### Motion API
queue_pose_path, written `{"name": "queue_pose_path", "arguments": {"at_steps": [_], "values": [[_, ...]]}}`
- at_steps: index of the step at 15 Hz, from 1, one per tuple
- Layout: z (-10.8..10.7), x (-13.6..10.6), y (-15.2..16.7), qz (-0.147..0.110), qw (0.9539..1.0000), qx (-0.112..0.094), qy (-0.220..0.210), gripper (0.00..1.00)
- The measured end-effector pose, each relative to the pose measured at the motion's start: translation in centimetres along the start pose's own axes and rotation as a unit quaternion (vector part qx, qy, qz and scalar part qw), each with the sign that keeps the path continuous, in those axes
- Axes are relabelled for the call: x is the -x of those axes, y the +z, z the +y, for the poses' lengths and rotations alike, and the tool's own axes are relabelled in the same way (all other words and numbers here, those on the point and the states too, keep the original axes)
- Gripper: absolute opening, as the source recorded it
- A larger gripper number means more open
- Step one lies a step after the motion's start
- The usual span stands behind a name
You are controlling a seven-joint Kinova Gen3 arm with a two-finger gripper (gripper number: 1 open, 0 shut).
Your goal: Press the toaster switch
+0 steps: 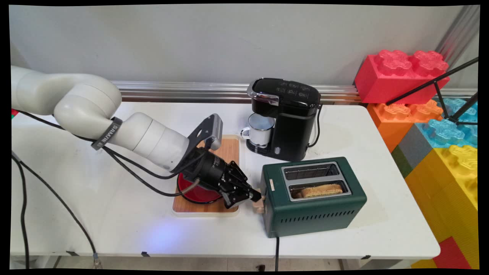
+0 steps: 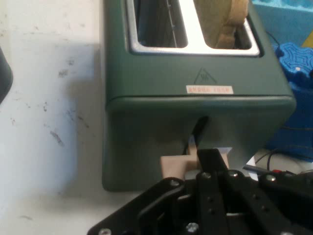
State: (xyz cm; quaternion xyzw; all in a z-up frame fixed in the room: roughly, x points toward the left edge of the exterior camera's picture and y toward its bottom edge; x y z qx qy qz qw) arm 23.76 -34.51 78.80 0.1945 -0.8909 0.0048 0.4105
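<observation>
- Gripper low at the toaster's left end face, right on the pale lever knob. In the hand view the black fingers read as drawn together, lying over the knob. Cannot tell whether they pinch the knob or only press on its top.
- Lever sits near the bottom of its slot, to judge by the hand view.
- Green toaster stands toward the table's near edge; a slice of toast stands in the nearer slot, the far slot bare.
- Judgement: pressing a lever like this wants force straight along the slot, pads centred on the knob; a sideways push may slide the toaster.
- Under the wrist: red bowl on a wooden board, just left of the toaster.
- Behind: black coffee maker with a white mug under its spout.
- All on the white table.
</observation>
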Motion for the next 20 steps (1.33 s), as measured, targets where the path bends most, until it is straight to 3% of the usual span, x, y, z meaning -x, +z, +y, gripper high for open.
{"name": "queue_pose_path", "arguments": {"at_steps": [20], "values": [[-0.38,0.25,0.84,-0.014,0.9999,0.002,0.007,0.0]]}}
